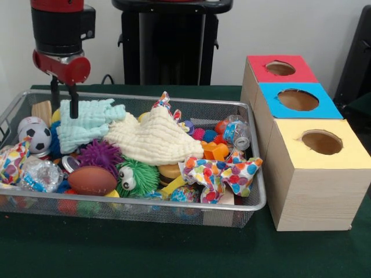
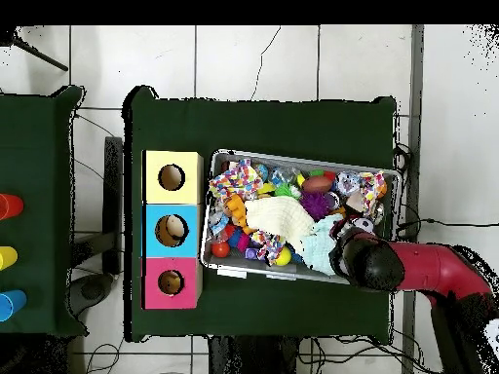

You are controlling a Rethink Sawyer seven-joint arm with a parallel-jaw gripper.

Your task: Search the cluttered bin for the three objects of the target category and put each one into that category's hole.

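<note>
The cluttered wire-mesh bin [image 1: 259, 196] sits on the green table, full of toys; it also shows in the overhead view [image 2: 302, 157]. My gripper [image 1: 64, 103] hangs over the bin's far left corner, open. One finger touches the edge of a light blue cloth [image 1: 87, 124] and the other stands just behind it. A cream cloth [image 1: 152, 138] lies mid-bin. Around them lie a brown football [image 1: 91, 180], a green fuzzy ball with eyes [image 1: 138, 176], a purple spiky ball [image 1: 100, 155], a soccer ball [image 1: 35, 138] and a polka-dot cloth [image 1: 217, 174].
Three wooden boxes stand right of the bin, with holes in a red top [image 1: 264, 72], a blue top [image 1: 272, 104] and a yellow top [image 1: 290, 153]. In the overhead view my red arm [image 2: 429, 268] reaches over the bin's corner and hides the gripper. The pedestal [image 1: 171, 43] stands behind.
</note>
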